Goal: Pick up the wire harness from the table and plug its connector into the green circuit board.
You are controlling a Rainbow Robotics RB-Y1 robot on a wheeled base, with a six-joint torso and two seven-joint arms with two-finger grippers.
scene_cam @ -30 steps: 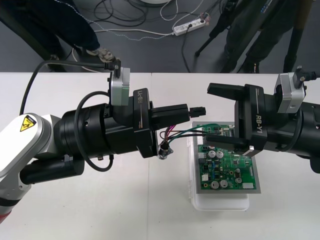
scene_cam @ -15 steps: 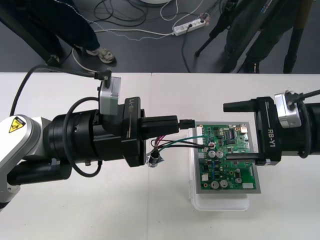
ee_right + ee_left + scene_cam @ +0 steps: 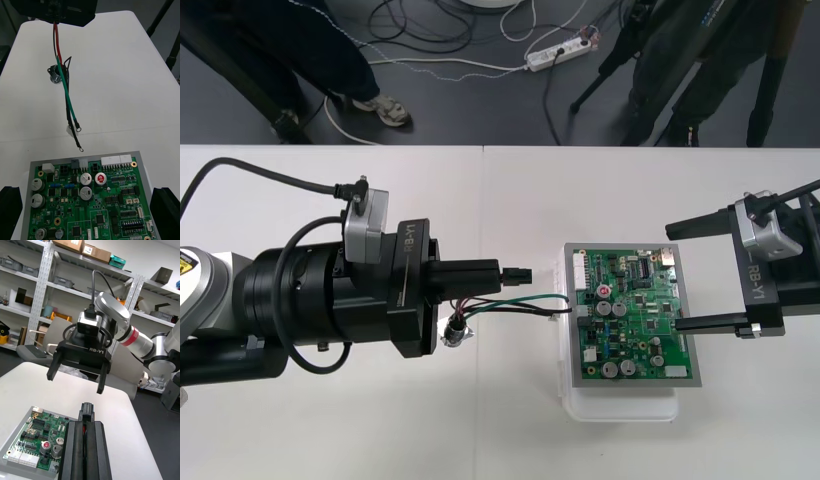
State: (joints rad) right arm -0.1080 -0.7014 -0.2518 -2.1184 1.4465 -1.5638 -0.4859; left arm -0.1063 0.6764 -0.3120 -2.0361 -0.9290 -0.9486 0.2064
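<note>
My left gripper (image 3: 495,273) hovers left of the green circuit board (image 3: 635,320), shut on the harness's small black plug (image 3: 518,272). The left wrist view has the plug (image 3: 87,408) sticking out between the closed fingers (image 3: 75,444). Green, black and red wires (image 3: 520,303) sag from it toward the board's left edge. The round metal socket (image 3: 455,333) dangles under the gripper. In the right wrist view the wires (image 3: 67,97) hang short of the board (image 3: 93,202). My right gripper (image 3: 677,277) stands open at the board's right side, its fingers (image 3: 9,210) far apart.
The board sits on a white base (image 3: 620,405) right of the table's middle. The left arm's thick black body (image 3: 330,300) stretches across the table's left half. Bare table lies in front of and behind the board.
My left gripper has pulled back to the left, carrying the harness away from the board. The right gripper has withdrawn to the right, off the board.
</note>
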